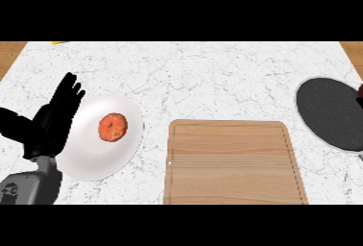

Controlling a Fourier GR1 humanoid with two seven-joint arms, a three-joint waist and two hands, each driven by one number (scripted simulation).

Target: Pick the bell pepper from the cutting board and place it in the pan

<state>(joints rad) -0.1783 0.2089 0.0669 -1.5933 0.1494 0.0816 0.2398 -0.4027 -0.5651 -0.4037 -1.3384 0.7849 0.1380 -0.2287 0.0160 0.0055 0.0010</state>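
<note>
Marble surface [212, 77] lies open along the top and between the white plate [85, 158] at left, with an orange-red round food [113, 127] on it, and the cutting board [234, 163] at lower centre. At the right edge sits the pan [330, 115]; a dark red sliver [360, 90] over its rim may be the bell pepper — I cannot tell. The left hand [53, 120] rests by the plate's left rim, fingers straight and spread.

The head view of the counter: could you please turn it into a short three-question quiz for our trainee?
1. True or false: the cutting board carries nothing.
2. Which holds the round orange item? A) pan B) white plate C) cutting board
3. Fill in: the left hand rests open, fingers up, at the view's ___ edge.
Key: 1 true; 2 B; 3 left.
</note>
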